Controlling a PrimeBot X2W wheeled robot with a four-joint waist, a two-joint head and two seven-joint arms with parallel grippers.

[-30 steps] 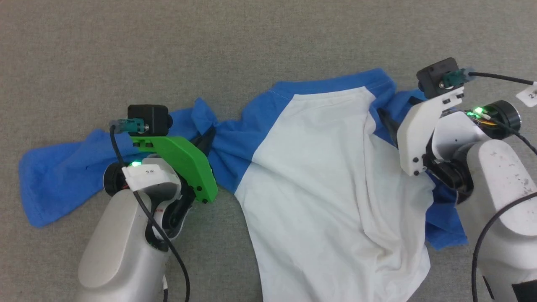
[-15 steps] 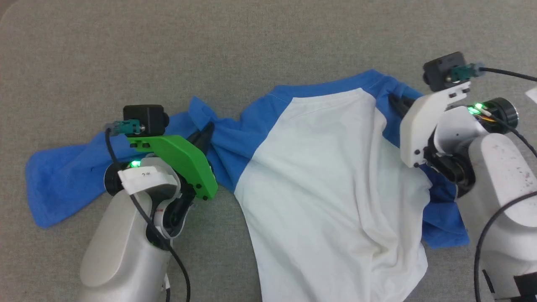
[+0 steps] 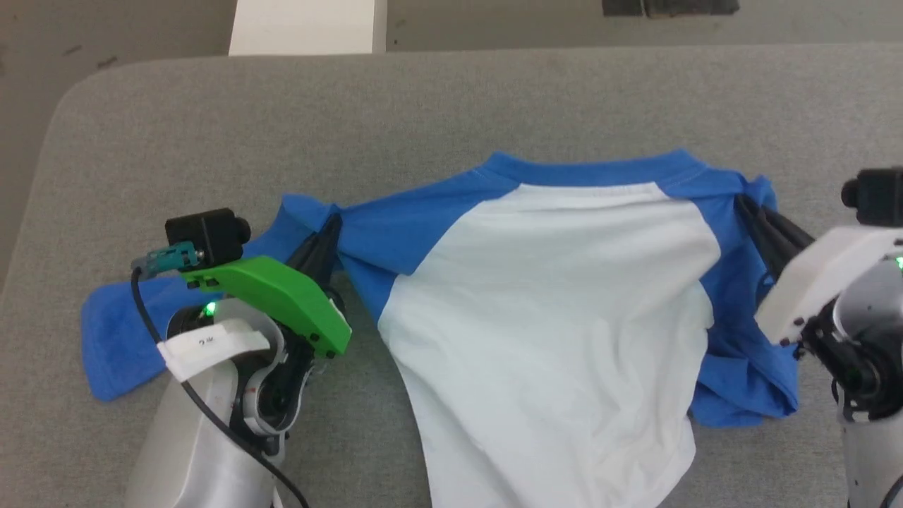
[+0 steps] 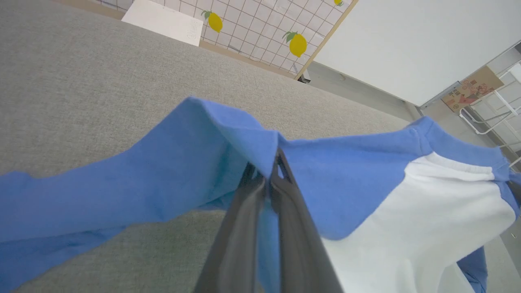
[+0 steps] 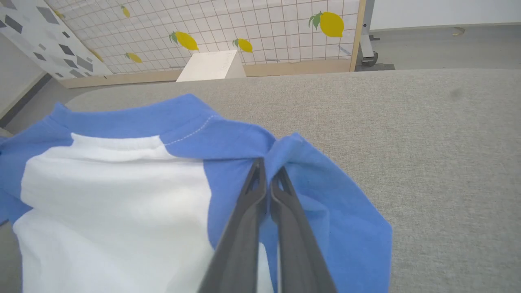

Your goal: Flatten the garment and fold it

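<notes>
Shirt (image 3: 550, 303): white body, bright blue long sleeves, blue neck trim. Lies across the grey table (image 3: 494, 92), neck far, hem near and running past the near edge of the head view. Stands pinched into a small peak at each shoulder and raised off the table there, with the neckline drawn fairly straight between the peaks. Shows a mostly smooth body with soft creases down its right half. Left sleeve (image 3: 120, 331): stretched out to the left, sloping down towards the table. Right sleeve (image 3: 741, 374): bunched and folded under, just beside the body's right edge.
</notes>
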